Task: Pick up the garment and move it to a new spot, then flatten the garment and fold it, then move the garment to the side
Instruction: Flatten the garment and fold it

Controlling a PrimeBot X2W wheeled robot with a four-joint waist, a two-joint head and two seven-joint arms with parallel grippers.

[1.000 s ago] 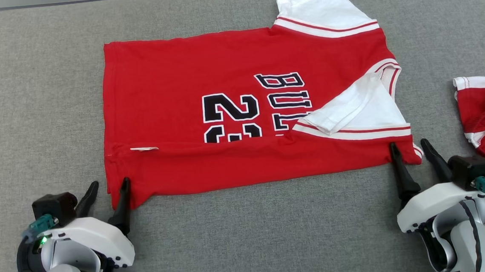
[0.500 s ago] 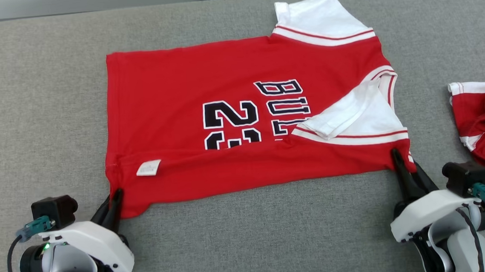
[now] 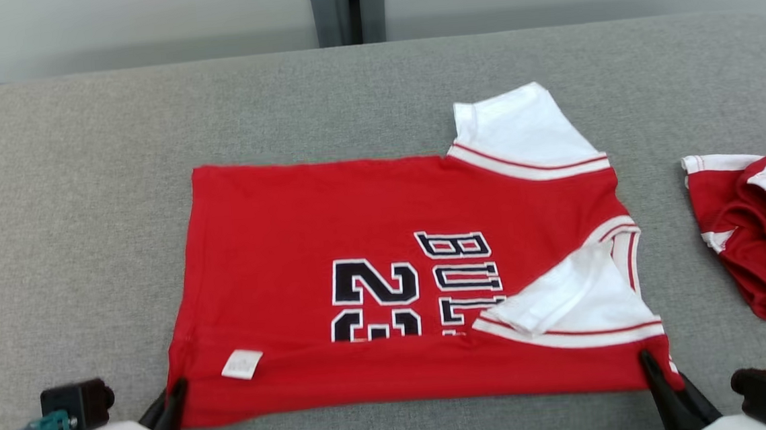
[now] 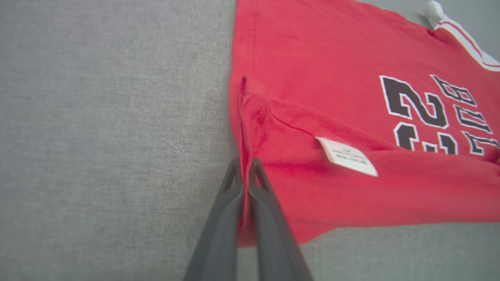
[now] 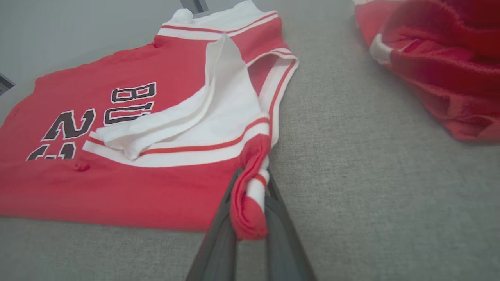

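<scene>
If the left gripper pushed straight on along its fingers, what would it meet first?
Likely more of the red short-sleeved jersey it pinches: the left gripper points along its hem edge.

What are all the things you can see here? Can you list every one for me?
shirt: one, red with white sleeves and black letters and numbers, lying in the middle of the table, near edge folded over.
tag: one, white, on the shirt's folded near edge, toward the left.
crumpled garment: one, red with white trim, on the table to the right of the shirt, apart from it.
table: one, grey cloth cover, under both garments.
posts: two, grey, side by side beyond the table's far edge.
left gripper: one, dark fingers, shut on the shirt's near left corner.
right gripper: one, dark fingers, shut on the shirt's near right corner, cloth bunched between them.
</scene>
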